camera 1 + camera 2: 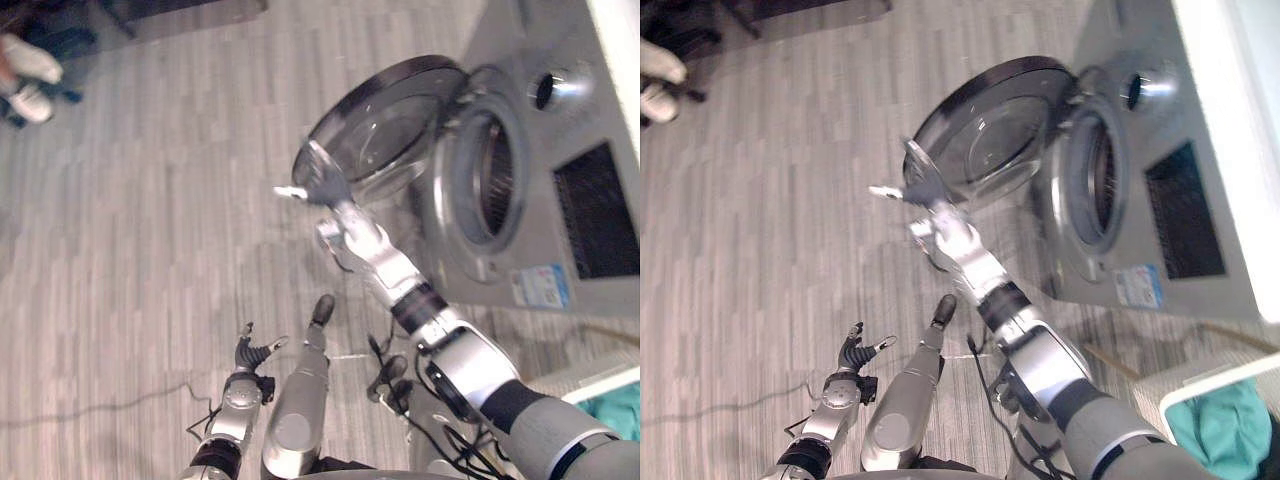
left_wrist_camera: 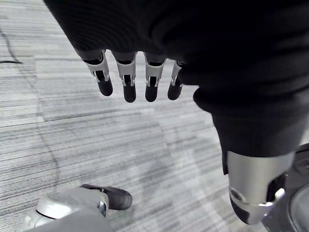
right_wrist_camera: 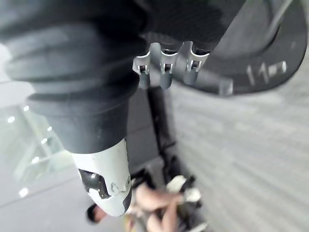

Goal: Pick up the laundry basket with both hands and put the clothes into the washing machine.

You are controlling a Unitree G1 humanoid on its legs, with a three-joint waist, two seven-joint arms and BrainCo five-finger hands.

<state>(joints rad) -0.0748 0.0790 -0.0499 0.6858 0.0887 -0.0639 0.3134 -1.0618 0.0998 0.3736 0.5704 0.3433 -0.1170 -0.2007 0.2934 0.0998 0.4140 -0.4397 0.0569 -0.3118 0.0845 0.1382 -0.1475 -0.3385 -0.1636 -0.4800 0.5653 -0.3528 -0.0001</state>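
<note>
The grey washing machine (image 1: pixel 560 190) stands at the right with its round glass door (image 1: pixel 385 125) swung wide open and the drum opening (image 1: pixel 490 180) bare. My right hand (image 1: pixel 318 178) is raised against the lower left rim of the door, fingers (image 3: pixel 164 72) straight and touching the dark rim, thumb apart. Low over the floor my left hand (image 1: pixel 250 352) hangs open, its fingers (image 2: pixel 128 79) straight with nothing in them. The white laundry basket (image 1: pixel 1200 385) with teal clothes (image 1: pixel 1215 425) sits at the lower right, beside my right arm.
A person's white shoes (image 1: pixel 30 80) show at the far left on the wooden floor (image 1: pixel 150 220). A dark piece of furniture (image 1: pixel 180 12) stands at the back. Open floor lies left of the machine door.
</note>
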